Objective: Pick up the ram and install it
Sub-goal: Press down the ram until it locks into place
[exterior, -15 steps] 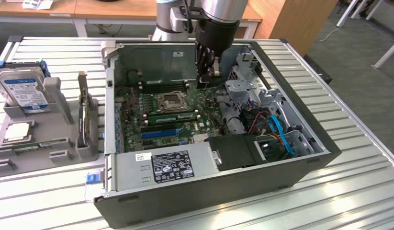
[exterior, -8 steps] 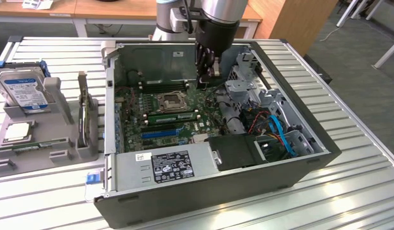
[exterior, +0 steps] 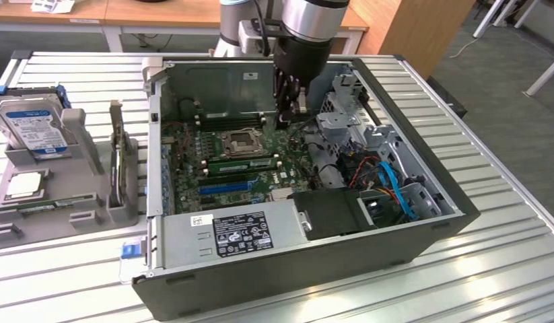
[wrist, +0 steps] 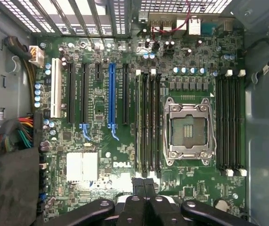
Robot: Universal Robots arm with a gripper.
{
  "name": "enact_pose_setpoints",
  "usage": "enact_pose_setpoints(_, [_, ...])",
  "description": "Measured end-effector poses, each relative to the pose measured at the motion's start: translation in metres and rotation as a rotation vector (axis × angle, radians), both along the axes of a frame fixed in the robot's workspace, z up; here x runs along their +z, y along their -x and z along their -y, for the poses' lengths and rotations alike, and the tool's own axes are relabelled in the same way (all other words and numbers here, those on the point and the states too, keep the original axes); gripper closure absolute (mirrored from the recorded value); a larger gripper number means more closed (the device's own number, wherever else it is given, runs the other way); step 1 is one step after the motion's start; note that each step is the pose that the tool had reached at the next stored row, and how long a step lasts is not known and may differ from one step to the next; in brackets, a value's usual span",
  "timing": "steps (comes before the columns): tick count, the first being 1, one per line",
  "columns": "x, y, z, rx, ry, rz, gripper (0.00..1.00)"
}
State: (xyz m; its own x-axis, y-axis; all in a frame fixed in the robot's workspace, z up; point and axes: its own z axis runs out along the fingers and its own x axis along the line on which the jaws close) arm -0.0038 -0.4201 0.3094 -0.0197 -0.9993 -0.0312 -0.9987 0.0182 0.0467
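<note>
The gripper (exterior: 293, 114) hung pinched shut and empty over the computer case (exterior: 411, 235). The ram (exterior: 54, 202) stood on edge in the grey tray (exterior: 77, 173), at eight o'clock from the gripper in the exterior view. It looked light, stiff and fragile, probably best pinched across its flat faces at mid-length.

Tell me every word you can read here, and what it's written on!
"DELL": white letters on the green circuit board.
Black label on the grey power box: too small to read.
White sticker beside it: too small to read.
Blue label on the hard drive: too blurred to read.
</note>
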Motion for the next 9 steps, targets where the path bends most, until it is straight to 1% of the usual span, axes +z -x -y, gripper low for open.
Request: enact_pose_setpoints(9, [-0.0163, 0.0, 0.0, 0.0, 0.0001, 0.0002, 0.9])
